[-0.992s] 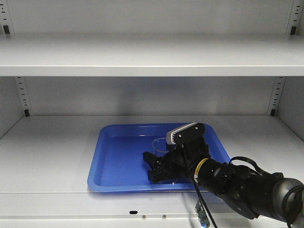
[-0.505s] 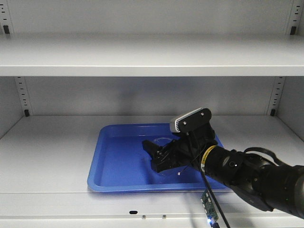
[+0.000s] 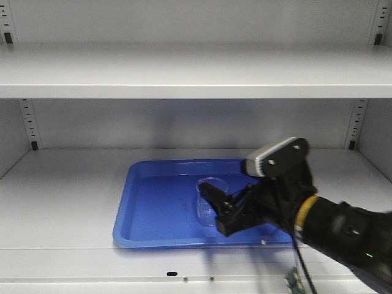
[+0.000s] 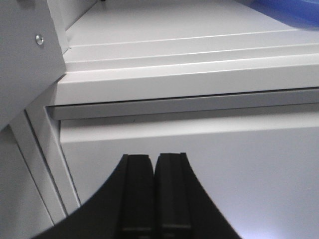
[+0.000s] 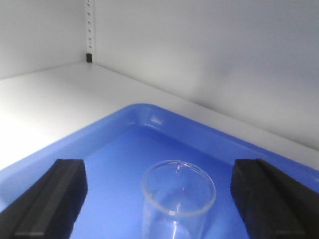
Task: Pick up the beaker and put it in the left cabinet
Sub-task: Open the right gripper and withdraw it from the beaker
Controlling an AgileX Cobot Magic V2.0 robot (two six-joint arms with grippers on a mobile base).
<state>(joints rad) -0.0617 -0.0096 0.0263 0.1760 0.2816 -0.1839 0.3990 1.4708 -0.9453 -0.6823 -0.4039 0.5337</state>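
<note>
Beaker (image 3: 211, 202) stood upright in the blue tray (image 3: 153, 208), near the tray's centre, rim up, nothing gripping it. Tray sat on the lower shelf (image 3: 67, 196) of the left cabinet (image 3: 184, 73), toward the front edge, a bit right of middle.

Right hand (image 3: 222, 211) was spread wide, just beside the beaker on its right side in the front view, low over the tray. Front view was motion-blurred around the arm, so contact there was hard to judge. Right wrist view settled it: beaker (image 5: 178, 199) sat centred between the two black fingers (image 5: 47, 199), clear blue tray floor visible on both sides, so fingers were apart from the glass. Tray's far rounded corner (image 5: 144, 112) and the cabinet's back wall lay beyond, with a slotted upright strip (image 5: 89, 30) in the back corner.

The wrist camera housing (image 3: 275, 157), pale grey face, sat on top of the right arm above the hand. Arm body ran off to the lower right of the frame, in front of the shelf lip.

Left hand (image 4: 154, 196) was pressed together, fingers touching with only a thin seam between them, holding nothing. It pointed at the cabinet's pale grey front edges from below; a sliver of the blue tray showed at the top right corner of that view.
</note>
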